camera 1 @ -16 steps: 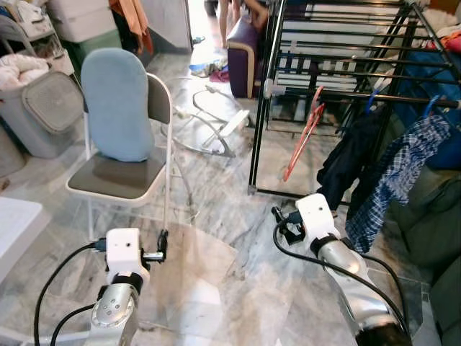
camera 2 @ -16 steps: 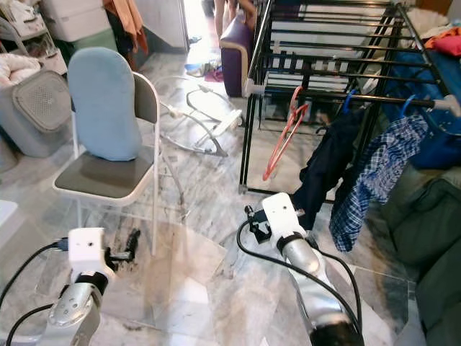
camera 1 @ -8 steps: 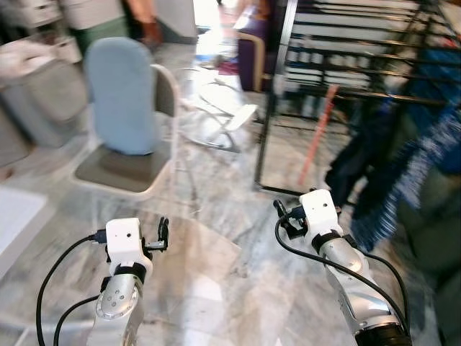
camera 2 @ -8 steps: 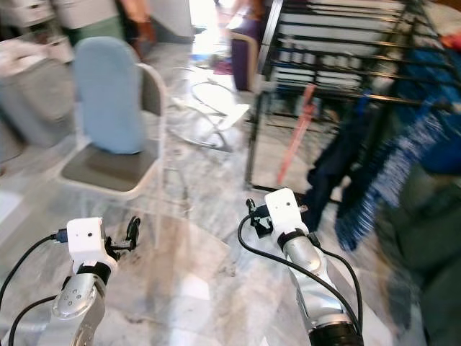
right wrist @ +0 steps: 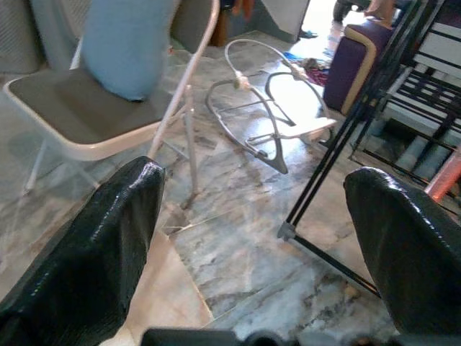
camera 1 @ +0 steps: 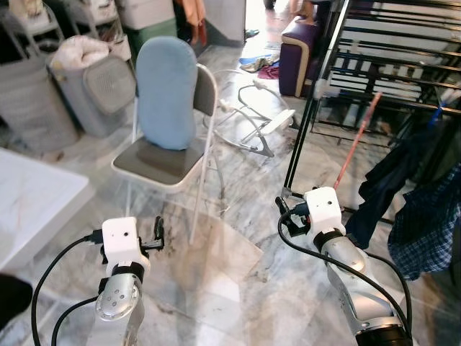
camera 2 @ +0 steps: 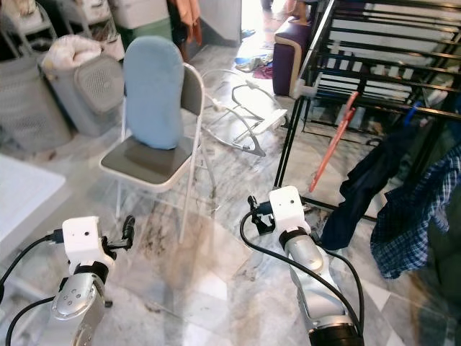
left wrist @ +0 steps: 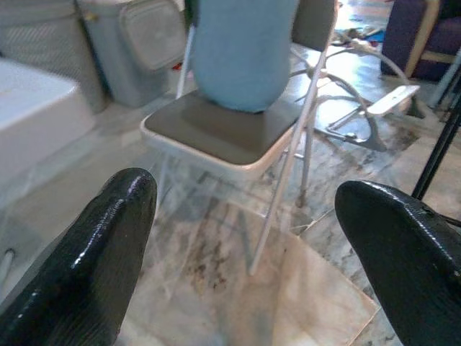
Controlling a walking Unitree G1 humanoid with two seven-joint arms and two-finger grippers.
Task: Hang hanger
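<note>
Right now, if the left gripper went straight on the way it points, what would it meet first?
Probably the folding chair: the open left gripper points at its seat and front leg, with bare floor between. Depth is unclear.

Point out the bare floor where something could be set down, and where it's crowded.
Free: marble floor between the folding chair and the drying rack. Also the white tabletop. Crowded: under the rack, with the red hanger and hung clothes; and around the baby bouncer.

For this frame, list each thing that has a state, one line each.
left gripper: open, empty, held low over the floor
right gripper: open, empty, facing the rack's foot
red hanger: hanging on the rack, no garment
drying rack: standing unfolded
dark garment: hung on the rack
plaid shirt: hung on the rack
folding chair: unfolded, blue cushion propped upright against its back
</note>
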